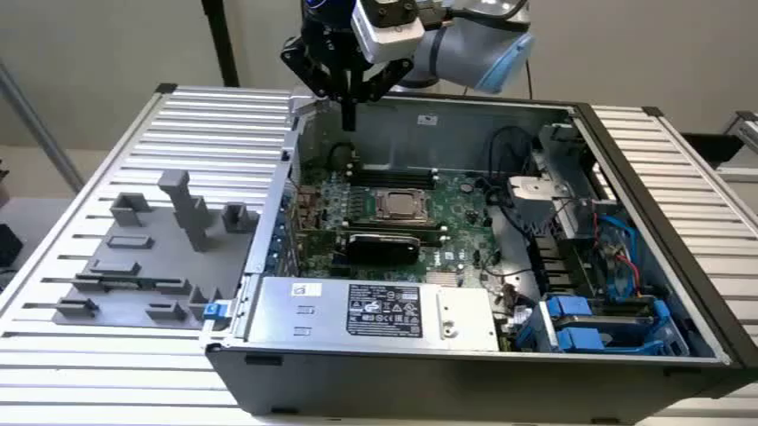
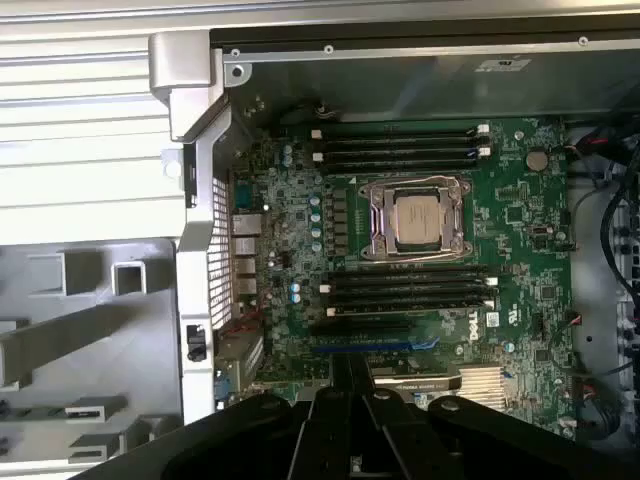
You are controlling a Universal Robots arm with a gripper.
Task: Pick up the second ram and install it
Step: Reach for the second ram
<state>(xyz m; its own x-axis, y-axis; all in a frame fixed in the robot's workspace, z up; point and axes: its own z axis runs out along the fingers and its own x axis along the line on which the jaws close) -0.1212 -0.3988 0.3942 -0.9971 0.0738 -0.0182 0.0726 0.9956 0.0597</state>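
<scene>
Hovering above the open case (image 1: 450,383) rear edge, gripper (image 1: 348,120) fingers look pinched together, seemingly empty; second ram (image 1: 119,283) apparently sits in grey holder (image 1: 154,253), well apart toward the exterior view's left; long axis roughly left-right there.

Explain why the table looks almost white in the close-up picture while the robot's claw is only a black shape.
Wrist view: the slatted metal table catches strong light and washes out nearly white; the gripper, close under the camera, is unlit and dark; the processor socket glints. Exterior view: even light, the computer case dimmer inside than the table around it.
</scene>
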